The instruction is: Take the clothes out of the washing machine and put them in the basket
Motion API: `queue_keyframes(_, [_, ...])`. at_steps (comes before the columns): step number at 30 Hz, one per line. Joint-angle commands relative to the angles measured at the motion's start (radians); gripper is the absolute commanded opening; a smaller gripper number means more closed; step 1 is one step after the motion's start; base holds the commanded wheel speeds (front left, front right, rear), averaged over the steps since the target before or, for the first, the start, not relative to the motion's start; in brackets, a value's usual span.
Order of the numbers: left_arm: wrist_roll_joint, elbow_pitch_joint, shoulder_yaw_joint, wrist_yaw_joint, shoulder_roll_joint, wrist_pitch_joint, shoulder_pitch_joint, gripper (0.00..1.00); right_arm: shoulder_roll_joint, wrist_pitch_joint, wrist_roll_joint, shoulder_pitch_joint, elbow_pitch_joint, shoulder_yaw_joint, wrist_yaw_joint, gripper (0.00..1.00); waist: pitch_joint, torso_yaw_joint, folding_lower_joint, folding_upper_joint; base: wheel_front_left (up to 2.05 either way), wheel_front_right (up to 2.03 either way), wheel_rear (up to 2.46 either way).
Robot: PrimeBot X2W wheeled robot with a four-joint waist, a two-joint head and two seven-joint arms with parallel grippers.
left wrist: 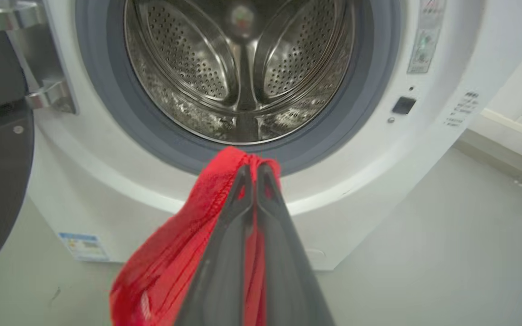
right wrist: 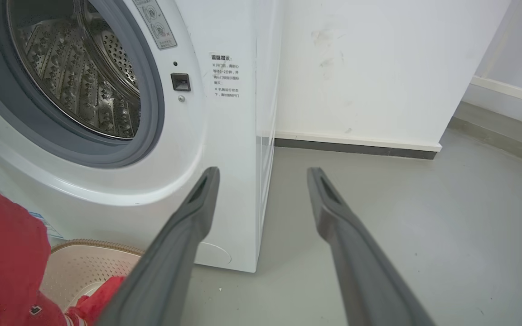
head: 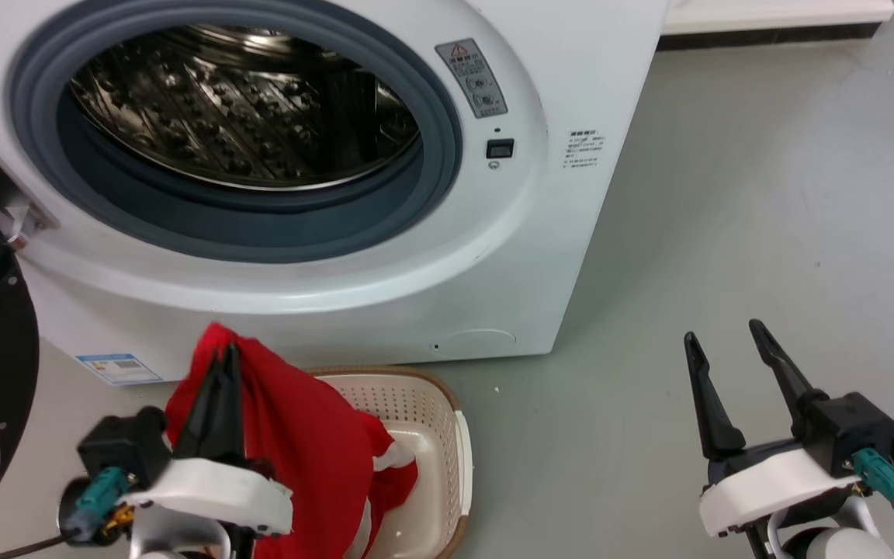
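While left gripper clamps red garment hanging into basket, 7 o'clock | right gripper spread wide, 4 o'clock | washing machine, 12 o'clock

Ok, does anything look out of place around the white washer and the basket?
Nothing spilled or damaged. The soft red jersey garment isn't fully in the cream perforated plastic basket: it hangs pinched in the left gripper, lower end draped inside.
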Motion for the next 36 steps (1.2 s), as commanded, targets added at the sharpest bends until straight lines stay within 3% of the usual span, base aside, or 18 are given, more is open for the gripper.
queue_keyframes(1, [0.001,0.053,-0.002,-0.009,-0.002,-0.021,-0.003,0.00,0.001,-0.005,0.001,-0.019,-0.001,0.001,-0.001,1.00,0.035,-0.006,0.0000,-0.0001,0.00,0.00,0.00])
queue_keyframes(9, [-0.038,0.421,-0.016,-0.068,-0.054,-0.142,-0.121,0.00,0.002,-0.022,0.009,-0.088,-0.010,0.020,-0.001,1.00,0.180,-0.029,0.0000,-0.0001,0.00,0.00,0.00])
queue_keyframes(19, [0.010,0.745,-0.024,-0.126,-0.050,-0.204,-0.352,0.00,0.002,-0.064,0.032,-0.199,0.002,0.070,-0.001,1.00,0.417,-0.103,0.0000,-0.0001,0.00,0.00,0.00])
queue_keyframes(27, [0.069,0.883,0.004,-0.124,-0.007,-0.207,-0.468,0.00,0.002,-0.107,0.069,-0.286,0.031,0.122,-0.001,1.00,0.591,-0.183,0.0000,-0.0001,0.00,0.00,0.00])
queue_keyframes(36, [0.123,0.996,0.036,-0.121,0.037,-0.208,-0.527,0.00,0.002,-0.146,0.115,-0.343,0.080,0.175,-0.001,1.00,0.693,-0.252,0.0000,-0.0001,0.00,0.00,0.00])
